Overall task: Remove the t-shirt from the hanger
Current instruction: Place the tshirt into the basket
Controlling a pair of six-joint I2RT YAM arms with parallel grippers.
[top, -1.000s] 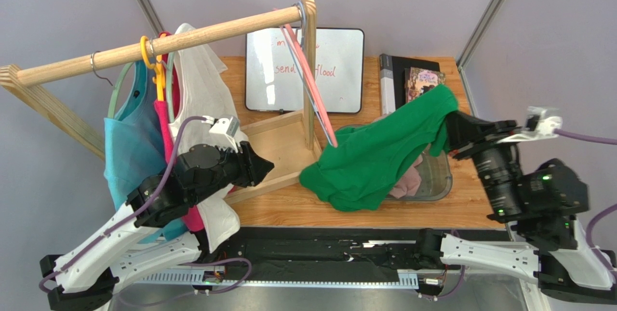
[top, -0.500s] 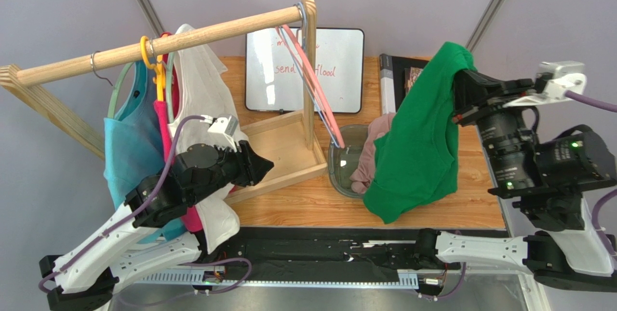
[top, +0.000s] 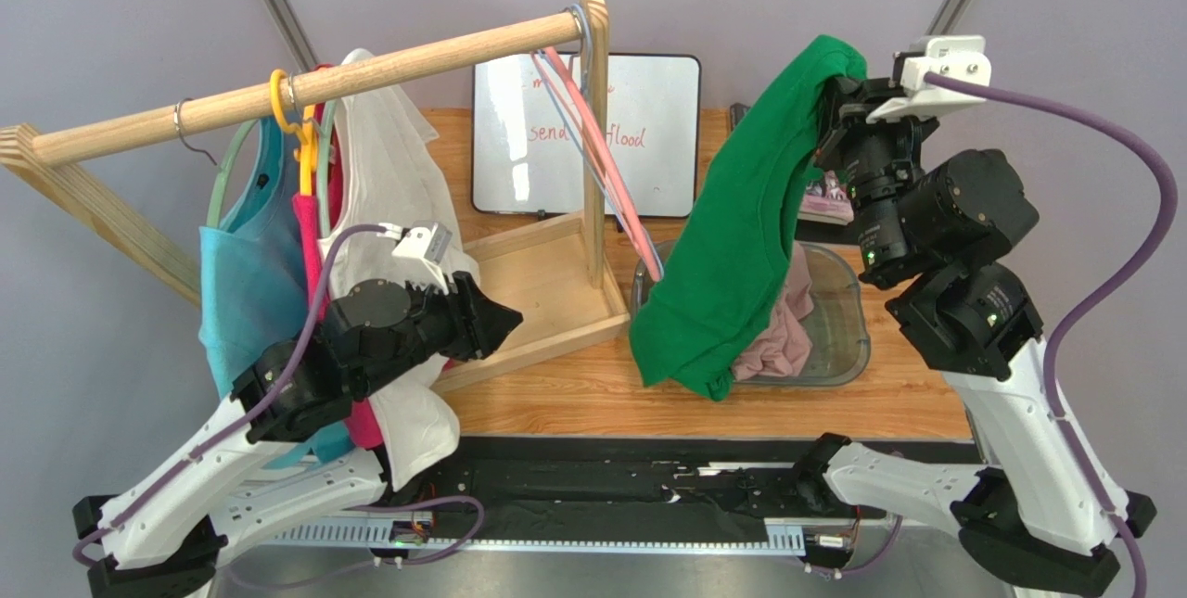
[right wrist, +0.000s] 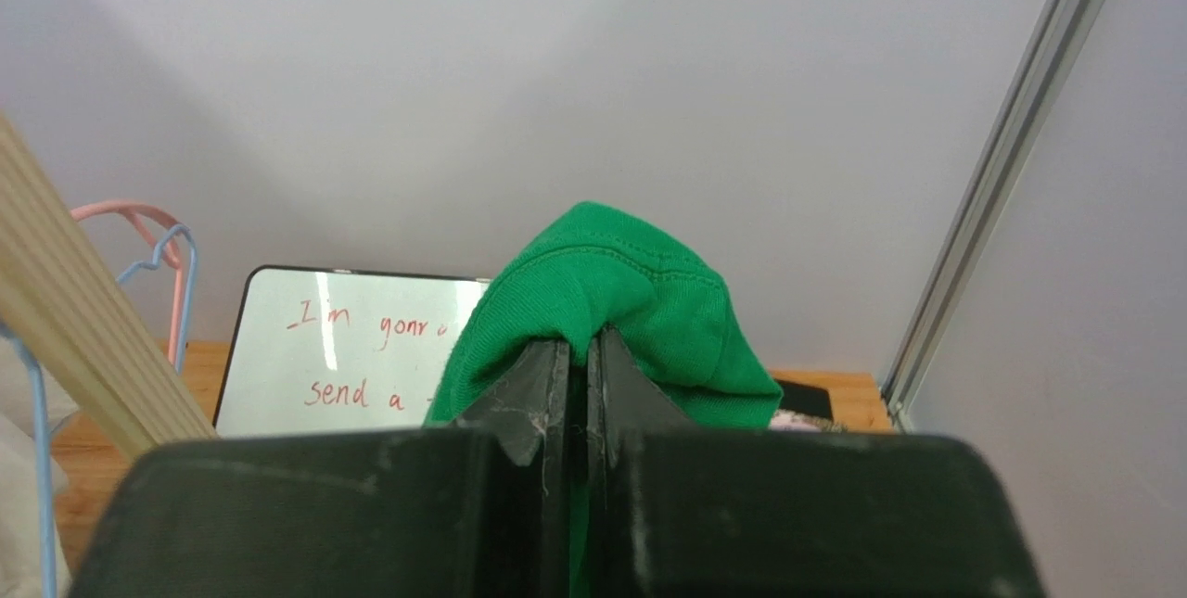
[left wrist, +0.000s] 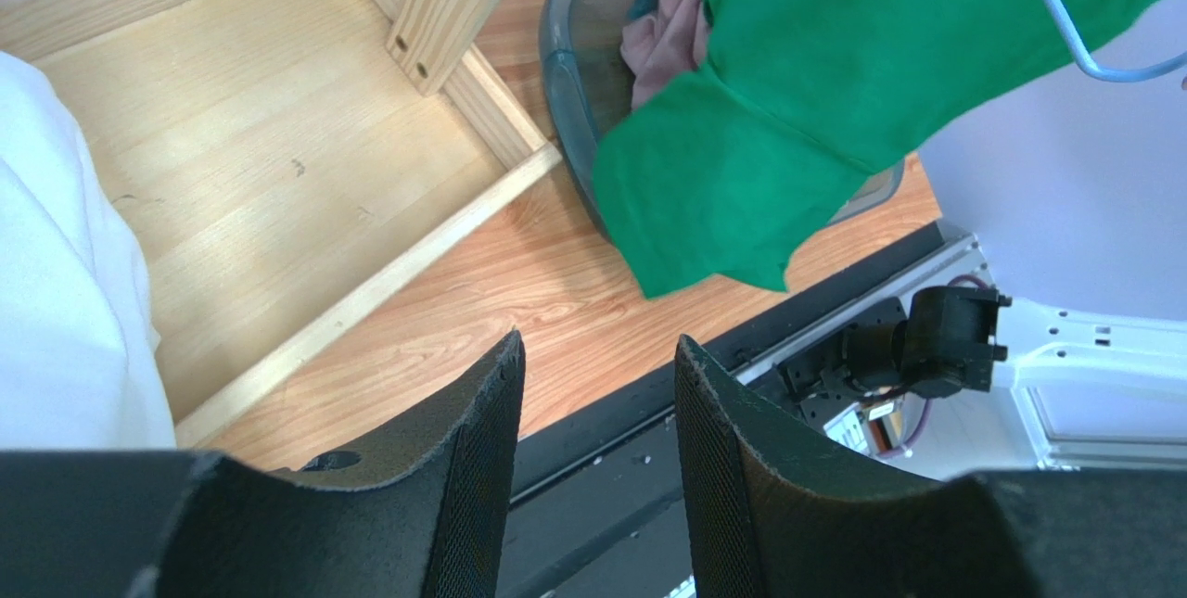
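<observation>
The right pincer point(right wrist: 578, 344) is raised high, its 2 fingers pressed together on a fold of the green t-shirt point(top: 739, 230). The shirt hangs from it in a long drape, and the lower hem dangles at the near left rim of the clear bin point(top: 843, 348) (whether it touches the rim I cannot tell). The shirt is off the pink hanger point(top: 602, 174), which hangs bare at the right end of the wooden rail point(top: 362, 74). The left pincer point(left wrist: 599, 355) is spread and holds nothing, hovering over the rack's wooden base point(left wrist: 279, 167) on the surface point(top: 585, 390). Other clothes point(top: 258, 278) hang at the rail's left end.
</observation>
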